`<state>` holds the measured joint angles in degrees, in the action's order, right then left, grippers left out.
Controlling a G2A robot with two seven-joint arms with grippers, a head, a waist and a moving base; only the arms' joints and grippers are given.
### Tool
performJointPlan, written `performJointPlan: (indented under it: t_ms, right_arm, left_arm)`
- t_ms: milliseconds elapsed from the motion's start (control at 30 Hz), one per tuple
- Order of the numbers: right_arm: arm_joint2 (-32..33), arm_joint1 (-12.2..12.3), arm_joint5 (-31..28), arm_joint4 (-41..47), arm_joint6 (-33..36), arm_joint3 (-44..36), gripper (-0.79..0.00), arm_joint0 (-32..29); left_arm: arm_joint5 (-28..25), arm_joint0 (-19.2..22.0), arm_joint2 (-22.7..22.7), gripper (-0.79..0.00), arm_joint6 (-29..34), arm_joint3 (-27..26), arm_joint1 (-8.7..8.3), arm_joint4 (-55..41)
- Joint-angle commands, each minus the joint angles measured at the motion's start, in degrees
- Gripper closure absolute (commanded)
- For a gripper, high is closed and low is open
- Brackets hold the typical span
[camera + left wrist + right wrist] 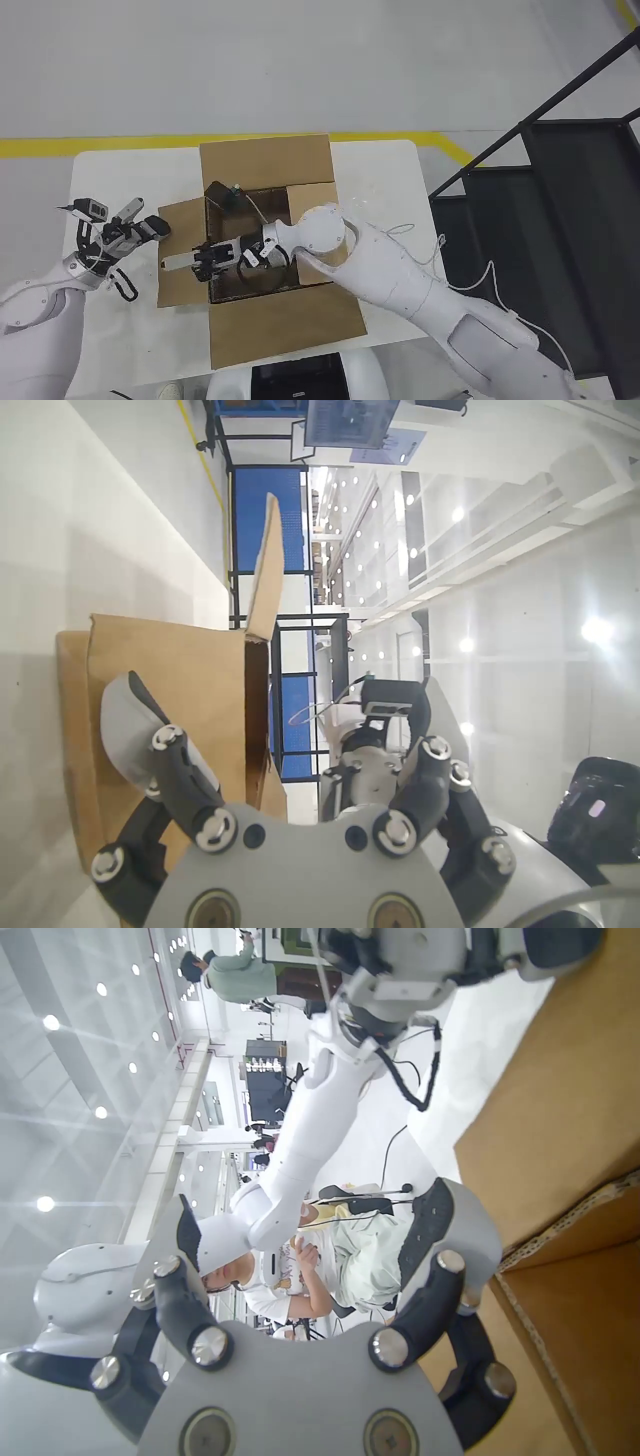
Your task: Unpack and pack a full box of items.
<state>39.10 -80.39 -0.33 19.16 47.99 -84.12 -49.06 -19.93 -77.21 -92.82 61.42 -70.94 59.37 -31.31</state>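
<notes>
Currently the box [265,160] sits mid-worktop [110,170], all flaps folded out but the right one, which lies inward over part of the mouth, mouth facing straight up. The mouth looks abt square. W/ the far flap [300,150] and near flap [285,325] spread, the long run of cardboard goes from the robot's side to the far side. The right pincer [190,258] is over the mouth at the box's left wall. It lies roughly level and points out across the left flap [180,225], i.e. crosswise to that long run. In its own wrist view the right pincer [310,1208] has its fingers apart w/ nothing between them, and the box [550,1128] edge is just beside one finger. The left pincer [135,228] hangs outside the box, near the left flap's outer edge, over bare worktop. In its wrist view the left pincer [275,725] is likewise spread and empty, w/ the box [165,680] outer wall just ahead. So the two roughly face each other across the left flap. The inside is dark under the right arm, so I can't tell what's in there or which way any item lies. My read: the right arm is nearer to anything inside. Items would lie below its pincer, so it'd need to tip down into the mouth. The left one would have to clear the flap first.
</notes>
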Motion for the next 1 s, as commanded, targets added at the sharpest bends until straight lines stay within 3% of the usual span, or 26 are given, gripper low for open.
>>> performJointPlan:
  t_ms: [0,233,500,800,967]
  right_arm:
    - [5.16,1.66,2.47,-0.55,0.81,-3.92,-0.785,-2.5]
    - [20.46,5.96,8.1,-1.6,2.15,-16.62,-0.785,-13.11]
    - [28.32,8.04,10.84,-2.3,4.2,-22.77,-0.785,-19.76]
    - [33.42,9.41,11.77,-1.55,5.5,-22.67,-0.785,-24.39]
    - [35.89,10.13,11.94,-1.91,5.75,-22.59,-0.785,-26.86]
  left_arm:
    - [0.75,0.69,1.68,-0.785,-0.54,0.55,0.08,2.66]
    - [0.16,2.43,6.83,-0.785,-2.14,1.32,0.84,5.28]
    - [-2.07,3.04,6.42,-0.785,-2.67,0.81,0.75,4.74]
    - [-2.54,-1.43,-1.52,-0.785,-1.39,-12.37,-0.8,4.19]
    - [0.03,0.4,-1.99,-0.785,3.83,-16.4,-1.16,-0.15]
